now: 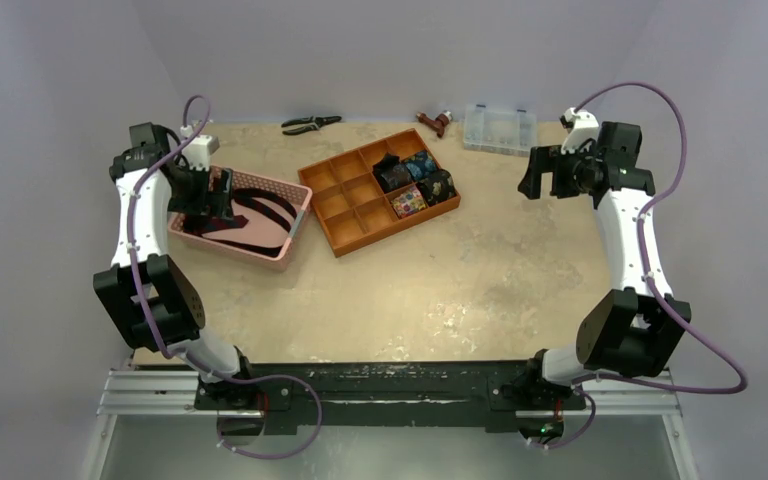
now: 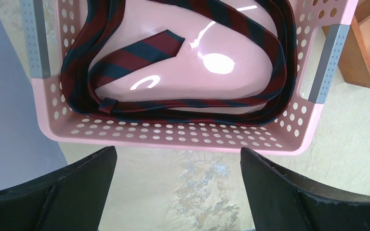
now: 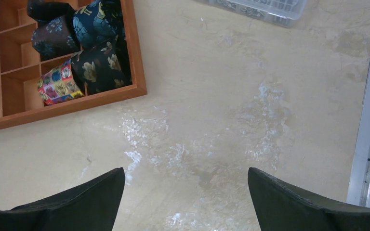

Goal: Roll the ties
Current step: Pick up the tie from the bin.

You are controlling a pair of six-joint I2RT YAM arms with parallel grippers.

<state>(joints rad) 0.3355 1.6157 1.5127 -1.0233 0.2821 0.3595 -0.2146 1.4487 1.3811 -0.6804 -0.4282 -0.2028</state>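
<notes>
Containers on table (image 3: 221, 120).
Pink basket (image 2: 183, 137) just ahead of left jaws; wooden tray (image 3: 77, 105), clear box (image 3: 265, 7) beyond right jaws.

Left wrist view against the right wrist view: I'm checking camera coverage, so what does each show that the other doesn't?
Only the left wrist view: the pink basket holding the unrolled striped tie. Only the right wrist view: the rolled ties and the clear plastic box. Both: part of the wooden tray, the beige table, and an open gripper, the left gripper in one, the right gripper in the other.
</notes>
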